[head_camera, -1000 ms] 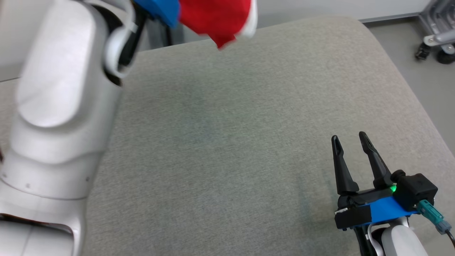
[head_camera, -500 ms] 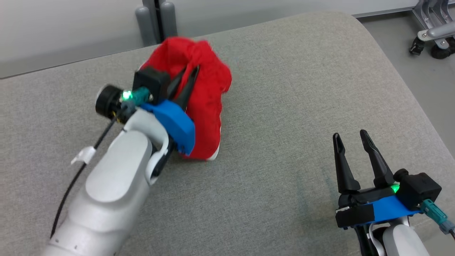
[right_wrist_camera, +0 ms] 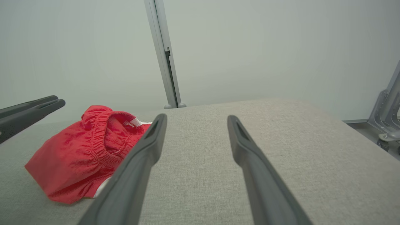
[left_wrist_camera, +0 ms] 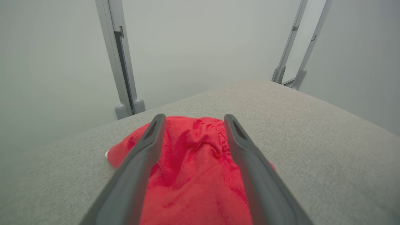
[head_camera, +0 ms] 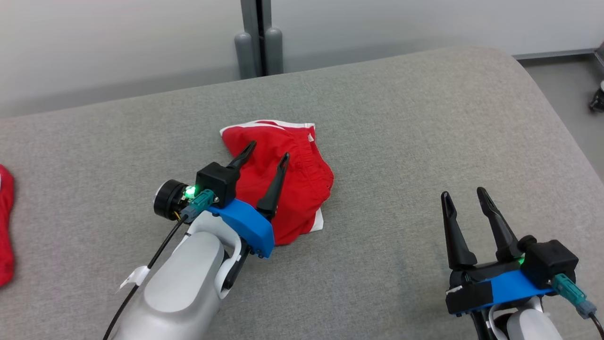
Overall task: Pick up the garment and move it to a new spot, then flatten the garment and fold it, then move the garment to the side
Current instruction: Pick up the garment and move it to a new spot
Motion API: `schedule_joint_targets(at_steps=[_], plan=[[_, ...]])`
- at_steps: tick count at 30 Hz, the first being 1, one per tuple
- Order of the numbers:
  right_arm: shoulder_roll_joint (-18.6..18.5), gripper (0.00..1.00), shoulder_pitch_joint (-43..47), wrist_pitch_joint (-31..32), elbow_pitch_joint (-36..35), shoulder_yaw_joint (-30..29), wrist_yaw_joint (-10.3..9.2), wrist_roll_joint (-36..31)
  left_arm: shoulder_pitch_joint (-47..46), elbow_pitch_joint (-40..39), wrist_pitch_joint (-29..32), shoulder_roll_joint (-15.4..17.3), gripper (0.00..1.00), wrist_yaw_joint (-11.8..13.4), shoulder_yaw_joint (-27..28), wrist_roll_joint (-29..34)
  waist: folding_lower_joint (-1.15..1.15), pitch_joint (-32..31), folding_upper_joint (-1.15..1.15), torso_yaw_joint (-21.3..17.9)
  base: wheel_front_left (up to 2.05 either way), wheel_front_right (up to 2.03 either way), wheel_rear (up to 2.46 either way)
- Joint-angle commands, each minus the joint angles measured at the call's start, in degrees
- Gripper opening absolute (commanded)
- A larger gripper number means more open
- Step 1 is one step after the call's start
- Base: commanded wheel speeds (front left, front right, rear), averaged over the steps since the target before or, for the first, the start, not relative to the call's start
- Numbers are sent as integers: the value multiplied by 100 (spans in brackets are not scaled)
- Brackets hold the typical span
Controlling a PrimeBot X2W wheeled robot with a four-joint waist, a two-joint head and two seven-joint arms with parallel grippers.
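Grey woven fabric covers the table (head_camera: 406,123) that carries the whole job. Nearest the robot, the right end effector (head_camera: 462,193) hovers low over bare fabric at the lower right. Its fingers are spread wide and empty, well apart from the work; parked there, it seems to wait until flattening calls for two grips. Further in, the left end effector (head_camera: 267,150) hangs over the garment (head_camera: 302,189), fingers wide apart with nothing pinched between them. Whether the tips touch the cloth I cannot tell. The garment, red shorts with white trim and an elastic waistband, lies in a rumpled heap near the table's middle. It rests free, so the move to a new spot looks done and flattening looks next. At the far left edge another red cloth (head_camera: 4,226) lies well apart. Beyond the table's back edge a grey post (head_camera: 258,42) rises against a pale wall (head_camera: 118,47).
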Motion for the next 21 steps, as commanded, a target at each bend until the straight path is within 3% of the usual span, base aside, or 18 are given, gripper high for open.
schedule_joint_targets(at_steps=[1,5,12,21], plan=[[-8,100,72,-20,21,-27,3,-50,97,-74,-74,22,100,53,72,21,0,-56,1,59,0,0,0],[-8,100,219,-20,67,-42,3,-51,296,-490,-163,169,100,235,328,122,0,-235,1,304,0,0,0],[-9,100,366,-20,141,-81,3,-99,1024,-1886,-164,365,100,525,1152,451,0,-433,1,762,0,0,0],[-9,100,470,-20,254,-141,3,-150,2127,-2768,-165,477,100,594,2108,844,0,-677,1,1207,0,0,0]])
